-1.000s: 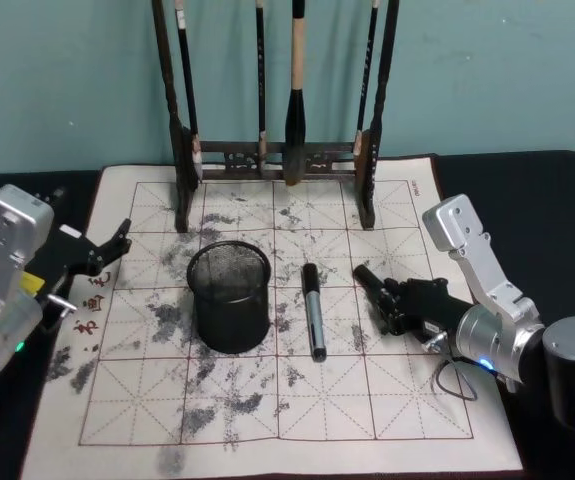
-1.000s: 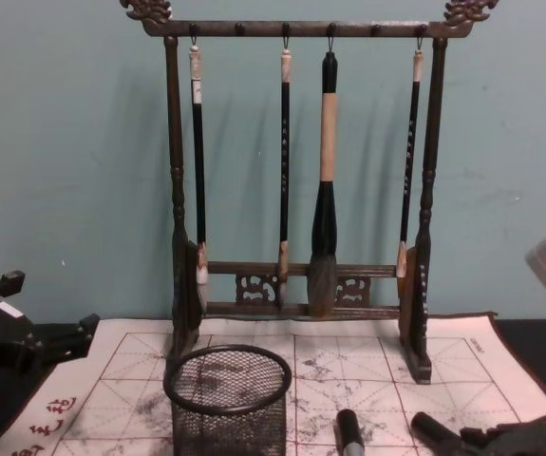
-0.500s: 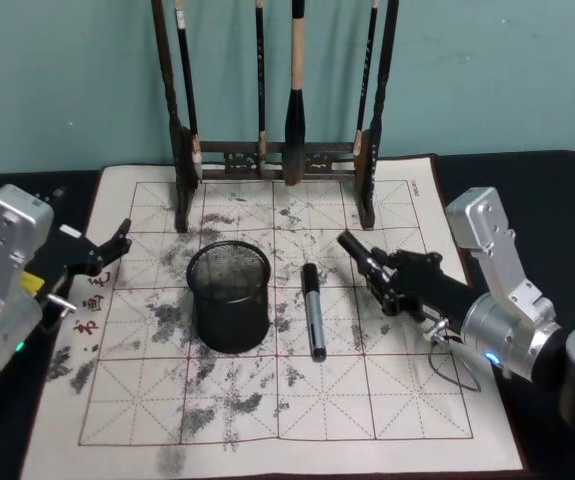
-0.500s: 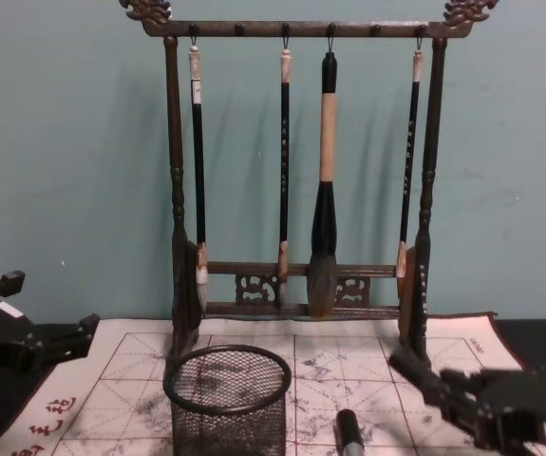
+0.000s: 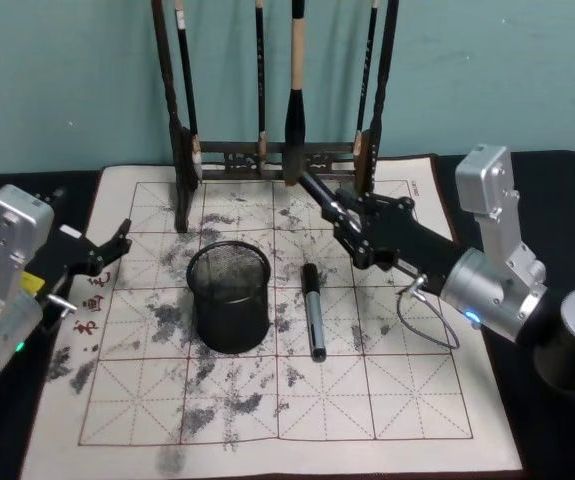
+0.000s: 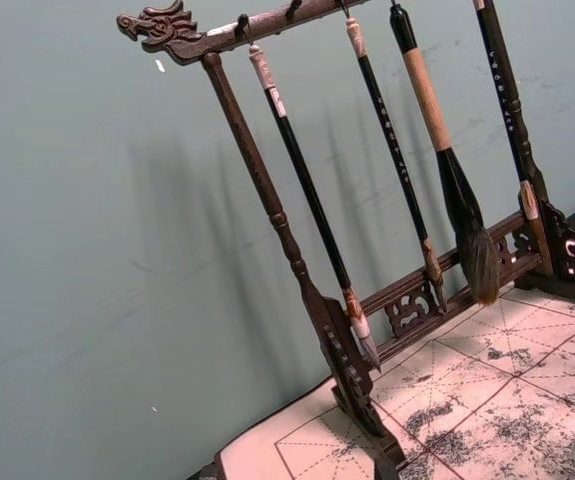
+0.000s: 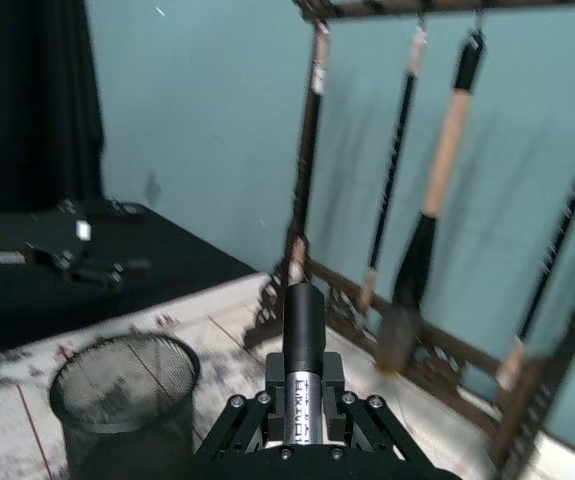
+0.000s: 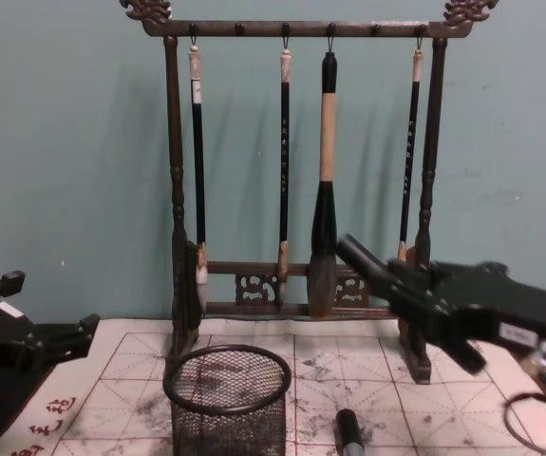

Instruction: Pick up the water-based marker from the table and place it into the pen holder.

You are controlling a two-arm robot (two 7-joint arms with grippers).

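My right gripper (image 5: 355,236) is shut on a black and silver marker (image 5: 319,197), held in the air over the far part of the cloth, just in front of the brush rack. The marker (image 7: 303,330) sticks out beyond the fingers, above and to the right of the pen holder (image 7: 127,400). The round black mesh pen holder (image 5: 229,297) stands upright on the gridded cloth (image 5: 267,410). A second black and silver marker (image 5: 313,312) lies flat on the cloth right of the holder. My left gripper (image 5: 110,250) rests open at the cloth's left edge.
A tall dark wooden brush rack (image 5: 277,160) with several hanging brushes stands at the back of the cloth, close behind the held marker (image 8: 363,261). A loose cable loop (image 5: 427,325) hangs under my right wrist. The cloth's nearest strip is free of objects.
My right gripper has risen from low beside the lying marker and swung left and farther back, carrying its marker toward the rack. The left arm has not moved.
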